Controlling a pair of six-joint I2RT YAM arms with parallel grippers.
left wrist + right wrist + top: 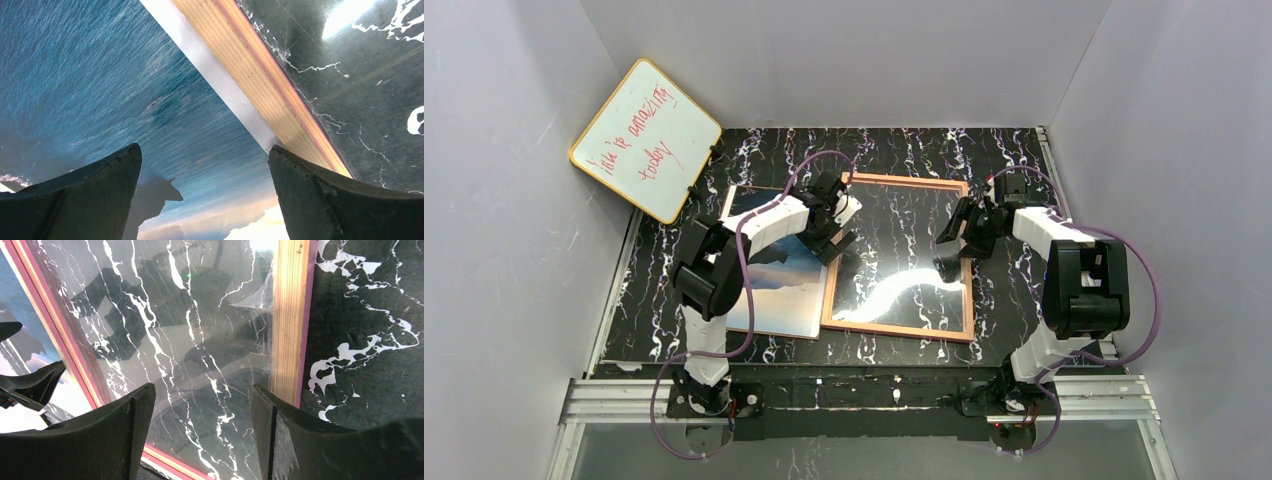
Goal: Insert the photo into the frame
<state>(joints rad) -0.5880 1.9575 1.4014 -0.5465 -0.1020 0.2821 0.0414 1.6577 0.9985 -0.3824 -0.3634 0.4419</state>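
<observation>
Photo [779,285]: partly hidden under left arm, edge between spread, empty left gripper [205,192] jaws. Frame [969,255]: rail beneath parted, empty right gripper [200,440] jaws.

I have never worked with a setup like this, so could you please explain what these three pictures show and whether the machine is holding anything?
The machine is two robot arms fixed at the near edge of a black marbled table. The wide picture looks down from above and behind them; the other two come from cameras on each wrist, looking past that arm's own two dark fingers. On the table lie the photo, a sea view, and beside it the frame with its clear pane. A whiteboard with red writing leans in the far left corner. The left tool hangs open over the photo's edge next to the frame; the right tool hangs open over the frame's right side. Neither holds anything.
</observation>
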